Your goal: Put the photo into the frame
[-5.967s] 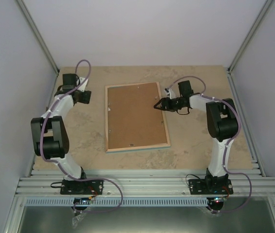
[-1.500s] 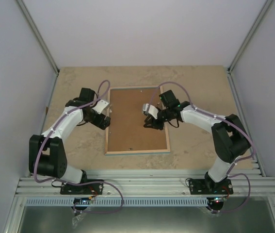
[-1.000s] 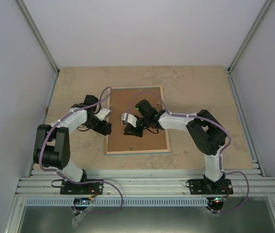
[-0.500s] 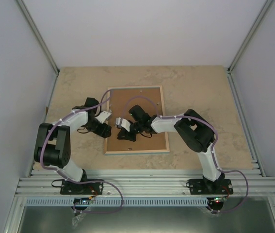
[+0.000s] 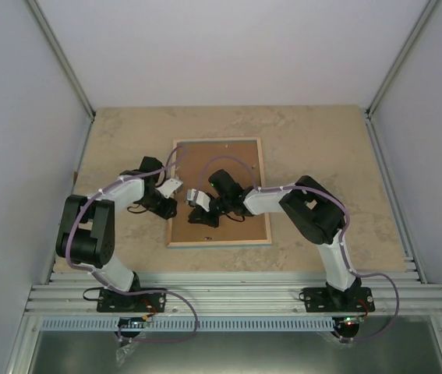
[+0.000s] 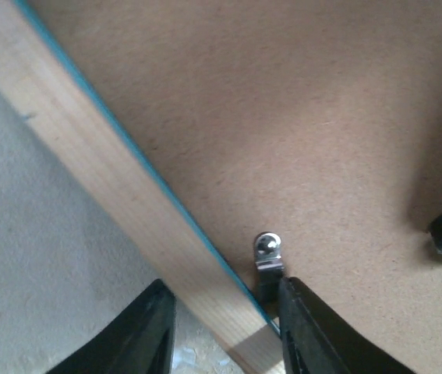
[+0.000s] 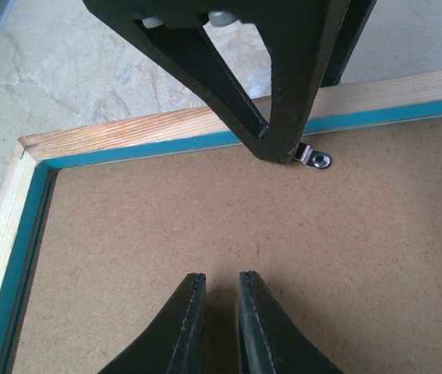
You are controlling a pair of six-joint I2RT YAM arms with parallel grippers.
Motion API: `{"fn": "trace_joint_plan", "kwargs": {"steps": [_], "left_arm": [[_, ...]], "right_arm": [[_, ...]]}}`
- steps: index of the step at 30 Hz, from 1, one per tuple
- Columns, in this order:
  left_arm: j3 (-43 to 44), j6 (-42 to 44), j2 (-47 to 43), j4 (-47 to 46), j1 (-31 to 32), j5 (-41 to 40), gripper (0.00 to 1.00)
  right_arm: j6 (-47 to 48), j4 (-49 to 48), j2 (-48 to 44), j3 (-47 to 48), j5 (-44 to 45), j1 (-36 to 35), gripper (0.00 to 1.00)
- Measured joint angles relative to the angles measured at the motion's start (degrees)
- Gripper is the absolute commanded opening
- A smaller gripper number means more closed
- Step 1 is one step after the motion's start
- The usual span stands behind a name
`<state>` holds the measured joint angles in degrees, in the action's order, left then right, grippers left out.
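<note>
The frame (image 5: 264,179) lies face down in the middle of the counter (image 5: 322,156), brown board (image 5: 221,160) up. No photo in sight. You're on the opening step. Your left pincer (image 6: 224,300) straddles the left rail (image 6: 88,144) right at the metal clip (image 6: 267,253), fingers close on both sides; biting or not, can't tell. Your right pincer (image 7: 217,284) hovers over the board, all but pressed together, empty. Next, you'd swing that clip off the board without dragging the frame.

Soft, even light is filling the overhead view, the pale walls (image 5: 228,47) are washing out slightly, and only faint shadows are lying beneath the arms (image 5: 123,189). In the left wrist view a dark shadow is falling over the backing board (image 6: 298,140) at 3 o'clock, while the left gripper (image 6: 222,287) is looking blurred at 6 o'clock
</note>
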<state>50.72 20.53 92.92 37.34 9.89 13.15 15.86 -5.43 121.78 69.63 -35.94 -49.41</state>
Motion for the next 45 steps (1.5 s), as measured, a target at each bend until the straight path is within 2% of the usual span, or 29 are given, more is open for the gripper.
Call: {"fn": "trace_joint_plan", "kwargs": {"steps": [4, 9, 16, 27, 30, 37, 45], "left_arm": [[-0.02, -1.49, -0.22, -0.20, 0.33, -0.50, 0.25], [-0.02, -4.00, -0.42, -0.74, 0.09, -1.44, 0.25], [-0.02, -5.86, -0.50, -0.87, -0.24, -0.11, 0.38], [6.23, -5.62, 0.87, -0.76, -6.56, 8.63, 0.48], [7.50, -7.19, 4.37, -2.21, -6.51, 10.27, 0.44], [8.87, -8.70, 10.23, -3.13, -6.58, 13.14, 0.24], [8.50, -8.81, 10.38, -4.81, -3.17, 14.21, 0.18]], "right_arm": [[-0.02, -0.70, 0.00, -0.13, 0.74, 0.00, 0.15], [0.13, -1.77, -0.09, -0.72, 1.20, 0.09, 0.15], [0.68, -2.82, -0.92, -2.21, 1.77, 0.09, 0.17], [2.69, -1.07, -5.57, -7.74, 2.08, 1.20, 0.20], [3.48, -0.92, -7.23, -9.68, 1.88, 1.66, 0.22], [7.06, 0.52, -8.63, -10.45, 2.47, 1.81, 0.27], [11.80, 1.49, -7.41, -5.55, 6.64, 1.66, 0.31]]}}
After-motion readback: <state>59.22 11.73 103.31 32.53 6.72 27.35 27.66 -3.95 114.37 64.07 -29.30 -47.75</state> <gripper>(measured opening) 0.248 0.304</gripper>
